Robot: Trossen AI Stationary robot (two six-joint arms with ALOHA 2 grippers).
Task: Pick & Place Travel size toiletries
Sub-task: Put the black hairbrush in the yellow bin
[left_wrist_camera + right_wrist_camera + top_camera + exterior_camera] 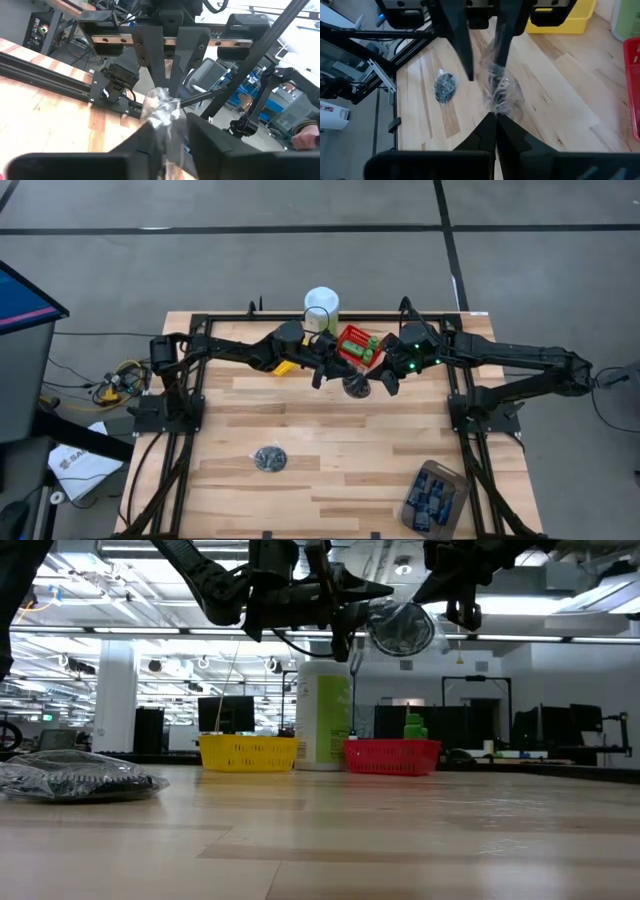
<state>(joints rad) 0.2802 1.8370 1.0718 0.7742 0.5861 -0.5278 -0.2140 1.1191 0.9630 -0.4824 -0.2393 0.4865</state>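
A dark round clear-wrapped bundle (355,386) hangs in the air between my two grippers, high above the table in the low view (400,630). My left gripper (325,372) reaches it from the table's left and my right gripper (383,383) from the right; only the right is shut on its wrap. A second bundle (269,458) lies flat on the table toward the near left and also shows in the low view (75,780). Short green bottles (368,350) stand in a red basket (352,340). Dark navy tubes (432,492) lie in a grey container. My left gripper is still closing on the bundle's crinkled clear wrap (167,131) between its two fingers, coming roughly level from the table's left. The bundle is lifted clear of the table. How many layers it has, I cannot tell. My right gripper pinches the clear wrap (496,106) between its two fingertips, which meet on it. The fingers come from the table's right side. The bundle hangs clear, with the wood far below it.
A yellow basket (248,752), a tall pale green canister with a white lid (321,305) and the red basket (392,755) stand along the far edge. The grey container (433,495) sits at the near right. Black frame rails (190,410) run along both sides.
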